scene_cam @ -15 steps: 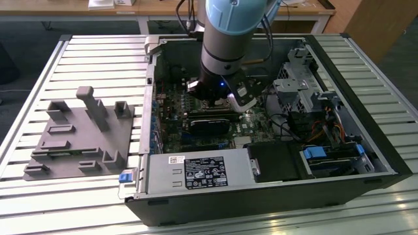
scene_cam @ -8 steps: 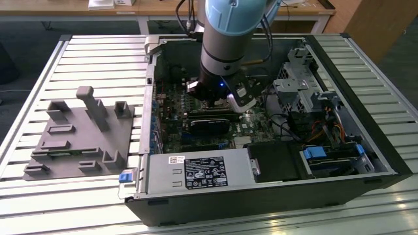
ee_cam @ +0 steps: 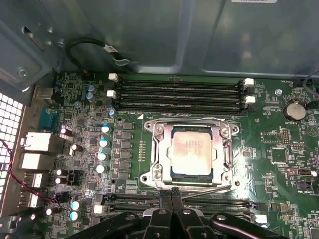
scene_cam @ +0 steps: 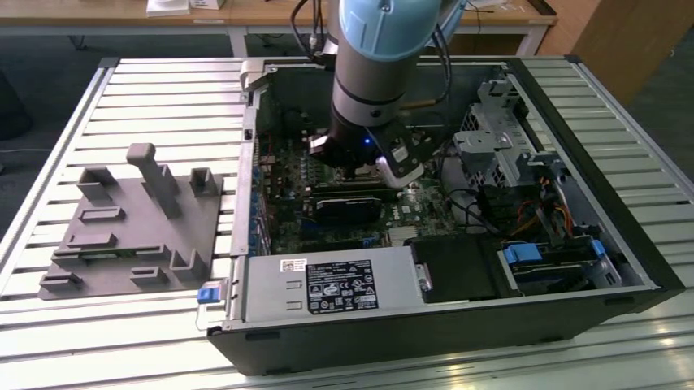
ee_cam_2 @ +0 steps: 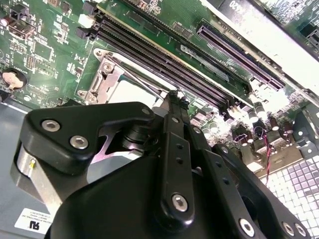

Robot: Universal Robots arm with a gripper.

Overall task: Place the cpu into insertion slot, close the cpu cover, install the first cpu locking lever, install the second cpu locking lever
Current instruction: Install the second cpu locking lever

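The cpu (ee_cam: 190,152), a pale metallic square, lies in the insertion slot (ee_cam: 149,177) on the green motherboard. The cpu cover (ee_cam: 162,149) lies flat over it, framing the chip through its window. A thin wire locking lever (ee_cam: 209,189) runs along the socket edge nearest my gripper and slants slightly away from that edge. My gripper (ee_cam: 172,193) is shut, with its tips at that edge beside the lever's end and nothing visibly between the fingers. In the second wrist view the shut gripper (ee_cam_2: 174,99) points at the socket, with the cpu (ee_cam_2: 132,92) just past it. In the exterior view the gripper (scene_cam: 363,172) is down inside the open computer case.
Memory slots (ee_cam: 179,92) line the far side of the socket and capacitors (ee_cam: 104,144) stand beside it. A black card (scene_cam: 347,203) and the silver-labelled power supply (scene_cam: 331,284) lie nearer the case front. A drive cage (scene_cam: 509,154) is at the exterior view's right. A grey fixture (scene_cam: 130,219) sits outside the case.
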